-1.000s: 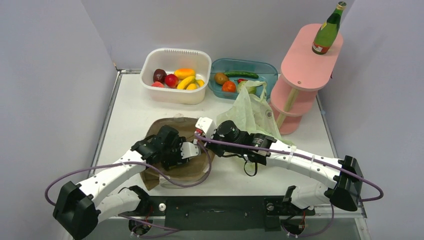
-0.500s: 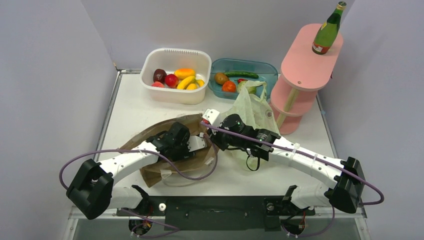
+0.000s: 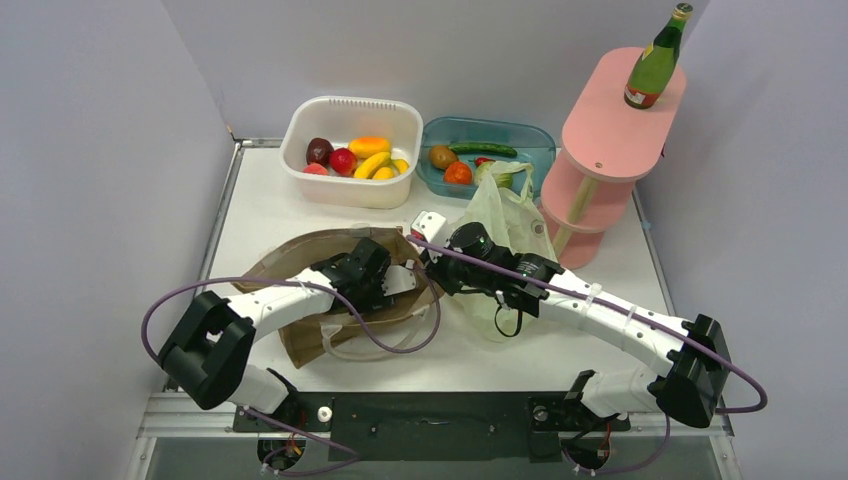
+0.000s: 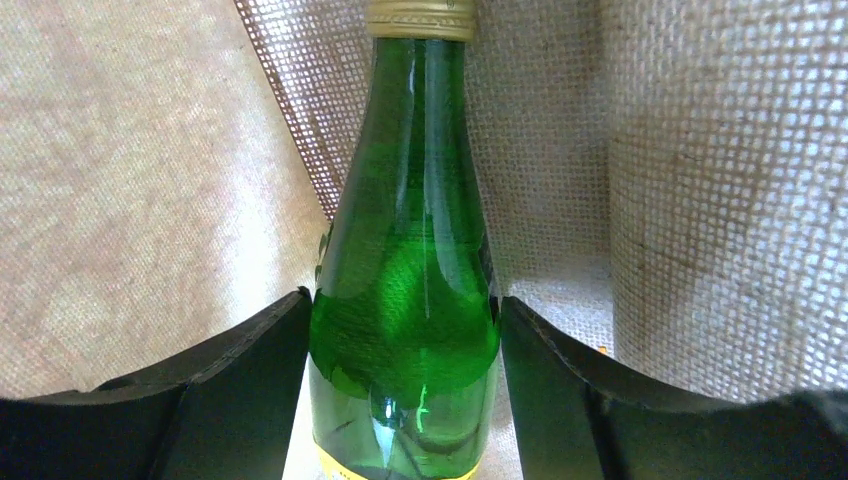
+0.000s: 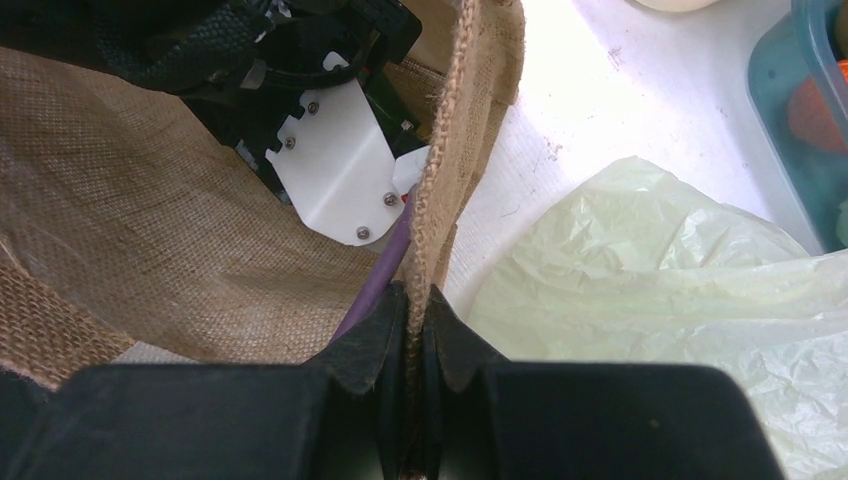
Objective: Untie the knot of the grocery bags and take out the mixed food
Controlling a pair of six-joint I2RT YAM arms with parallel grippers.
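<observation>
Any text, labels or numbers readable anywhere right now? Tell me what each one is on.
None can be read.
Upright bottle on the pink shelf: red label, too small to read.
Green bottle inside the brown bag: only its label's yellow edge shows, no lettering.

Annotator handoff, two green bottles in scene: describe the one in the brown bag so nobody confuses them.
Find the brown bag lying on the table in front of the arms, its rim pinched by the right tool. The left tool reaches inside, and the green bottle lies between its fingers, gold cap pointing away. The other bottle stands exposed atop the pink shelf.
</observation>
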